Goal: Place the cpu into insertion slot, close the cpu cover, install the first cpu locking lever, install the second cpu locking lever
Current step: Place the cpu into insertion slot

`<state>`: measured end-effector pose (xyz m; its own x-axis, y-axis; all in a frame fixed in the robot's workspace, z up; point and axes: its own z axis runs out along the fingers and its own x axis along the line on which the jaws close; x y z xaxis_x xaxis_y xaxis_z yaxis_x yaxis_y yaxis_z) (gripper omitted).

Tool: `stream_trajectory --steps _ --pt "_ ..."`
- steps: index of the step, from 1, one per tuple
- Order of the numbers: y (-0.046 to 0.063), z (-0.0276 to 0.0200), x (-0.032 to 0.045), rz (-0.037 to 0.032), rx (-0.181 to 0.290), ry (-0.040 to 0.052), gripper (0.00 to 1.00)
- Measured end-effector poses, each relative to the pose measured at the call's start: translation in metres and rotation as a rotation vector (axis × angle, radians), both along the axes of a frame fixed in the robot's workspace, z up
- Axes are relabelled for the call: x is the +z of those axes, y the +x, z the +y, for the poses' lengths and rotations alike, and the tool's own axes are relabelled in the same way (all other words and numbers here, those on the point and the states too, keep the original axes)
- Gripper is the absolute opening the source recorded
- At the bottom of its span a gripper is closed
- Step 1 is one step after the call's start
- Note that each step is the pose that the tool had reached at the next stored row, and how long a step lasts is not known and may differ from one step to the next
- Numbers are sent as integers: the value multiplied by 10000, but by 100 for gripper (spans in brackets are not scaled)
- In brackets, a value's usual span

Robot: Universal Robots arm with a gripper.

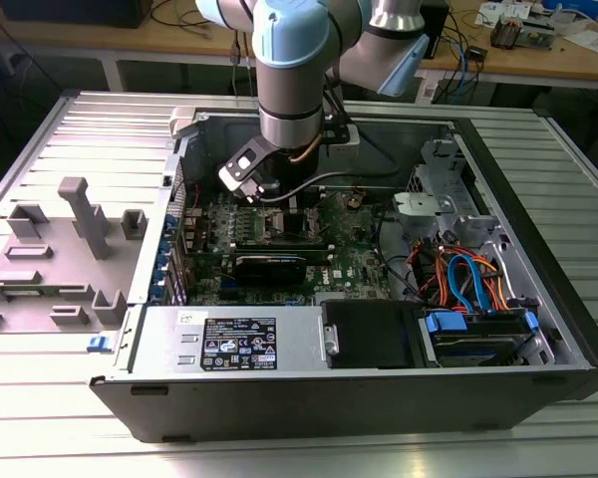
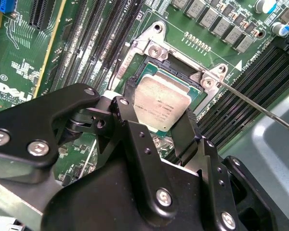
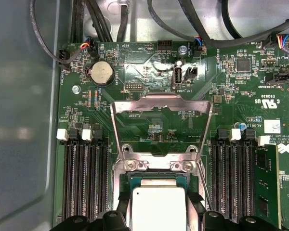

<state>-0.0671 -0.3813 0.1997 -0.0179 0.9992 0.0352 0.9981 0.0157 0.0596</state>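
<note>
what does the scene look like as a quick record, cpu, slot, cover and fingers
cpu: silver top up, at the insertion slot; cannot tell if seated
fingers: closed on two opposite edges of the cpu
cpu cover: swung open, off the slot
arm: reaching down into the open computer case

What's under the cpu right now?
The slot shows its metal rim around the cpu, held between the fingers. The chip covers the slot's centre, so contacts and seating are hidden.
</note>
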Motion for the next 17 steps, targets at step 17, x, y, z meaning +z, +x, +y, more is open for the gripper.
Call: stream_trajectory --steps 17 --pt "0 31 -6 2 -75 -218 54"
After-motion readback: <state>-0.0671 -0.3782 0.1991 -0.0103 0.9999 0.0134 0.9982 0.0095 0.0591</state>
